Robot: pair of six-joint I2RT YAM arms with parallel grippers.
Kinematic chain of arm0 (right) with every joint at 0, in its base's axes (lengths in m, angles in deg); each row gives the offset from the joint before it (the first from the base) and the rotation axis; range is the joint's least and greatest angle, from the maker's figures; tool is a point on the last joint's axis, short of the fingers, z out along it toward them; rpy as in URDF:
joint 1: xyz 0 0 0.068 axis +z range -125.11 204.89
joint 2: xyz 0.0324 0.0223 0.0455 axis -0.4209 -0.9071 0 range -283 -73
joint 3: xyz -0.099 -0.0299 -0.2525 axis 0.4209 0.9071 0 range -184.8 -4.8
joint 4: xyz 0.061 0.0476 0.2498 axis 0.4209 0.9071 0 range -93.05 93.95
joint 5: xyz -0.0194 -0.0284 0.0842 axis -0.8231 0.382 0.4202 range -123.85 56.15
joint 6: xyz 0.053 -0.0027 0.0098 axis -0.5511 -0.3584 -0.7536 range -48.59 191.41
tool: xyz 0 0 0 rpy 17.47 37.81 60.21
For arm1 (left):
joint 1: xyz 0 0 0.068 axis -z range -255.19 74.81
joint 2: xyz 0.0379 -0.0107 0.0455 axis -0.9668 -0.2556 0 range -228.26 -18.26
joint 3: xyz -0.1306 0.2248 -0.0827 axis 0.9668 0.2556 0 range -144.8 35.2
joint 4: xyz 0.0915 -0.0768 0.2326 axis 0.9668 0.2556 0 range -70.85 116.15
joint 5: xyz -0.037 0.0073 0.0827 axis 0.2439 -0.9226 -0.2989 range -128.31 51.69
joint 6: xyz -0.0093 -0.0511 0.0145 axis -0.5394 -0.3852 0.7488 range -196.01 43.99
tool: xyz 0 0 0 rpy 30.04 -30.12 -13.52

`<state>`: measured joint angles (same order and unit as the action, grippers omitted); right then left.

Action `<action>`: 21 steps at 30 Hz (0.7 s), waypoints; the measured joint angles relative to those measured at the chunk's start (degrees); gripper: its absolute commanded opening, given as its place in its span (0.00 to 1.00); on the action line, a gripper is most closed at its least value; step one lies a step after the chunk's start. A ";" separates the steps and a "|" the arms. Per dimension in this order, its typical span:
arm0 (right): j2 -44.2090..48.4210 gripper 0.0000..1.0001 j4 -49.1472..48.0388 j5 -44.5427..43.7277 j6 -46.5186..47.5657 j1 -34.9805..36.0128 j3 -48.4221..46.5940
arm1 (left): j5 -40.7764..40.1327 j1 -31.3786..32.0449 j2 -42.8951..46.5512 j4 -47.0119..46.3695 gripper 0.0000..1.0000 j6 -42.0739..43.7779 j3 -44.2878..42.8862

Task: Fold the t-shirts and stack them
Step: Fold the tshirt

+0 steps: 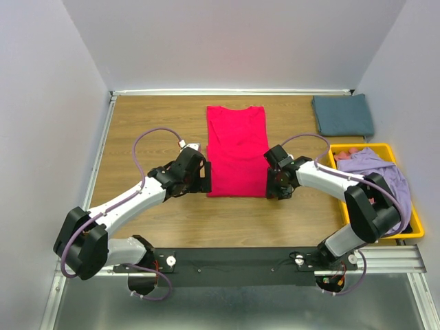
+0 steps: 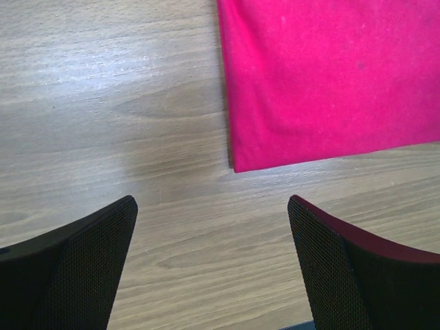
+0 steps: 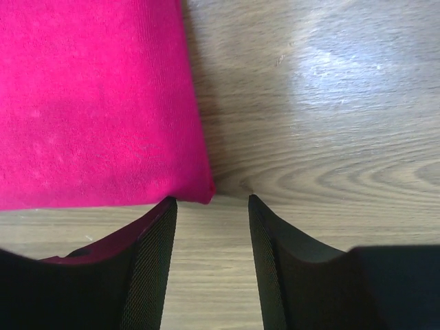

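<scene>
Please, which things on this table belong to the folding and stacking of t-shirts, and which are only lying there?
Belong to the job:
- crimson-pink t-shirt, flat in the middle
- blue-grey t-shirt, folded, far right corner
- lavender t-shirt, heaped in the bin
- pinkish cloth in the bin, perhaps another shirt

Only lying there:
- yellow plastic bin
- wooden table

The left arm (image 1: 124, 203) and right arm (image 1: 328, 180) reach forward and angle inward toward each other, wrists low. The left gripper (image 2: 212, 206) has its fingers spread wide; the right gripper (image 3: 210, 203) keeps only a narrow gap between its fingers.
</scene>
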<state>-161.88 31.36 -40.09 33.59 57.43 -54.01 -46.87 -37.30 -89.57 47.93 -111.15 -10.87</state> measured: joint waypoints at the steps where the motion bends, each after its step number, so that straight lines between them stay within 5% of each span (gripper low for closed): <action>1: -0.15 0.53 -0.02 -0.24 -0.20 0.04 0.00 | -0.02 0.02 0.02 0.17 0.98 -0.04 0.00; 21: 1.22 0.52 -0.13 -2.14 -5.07 0.52 -0.79 | -0.46 0.24 0.17 0.85 0.98 -0.20 0.00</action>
<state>-160.65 31.23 -42.23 28.51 57.95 -54.79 -47.33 -37.06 -89.39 48.78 -111.34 -10.87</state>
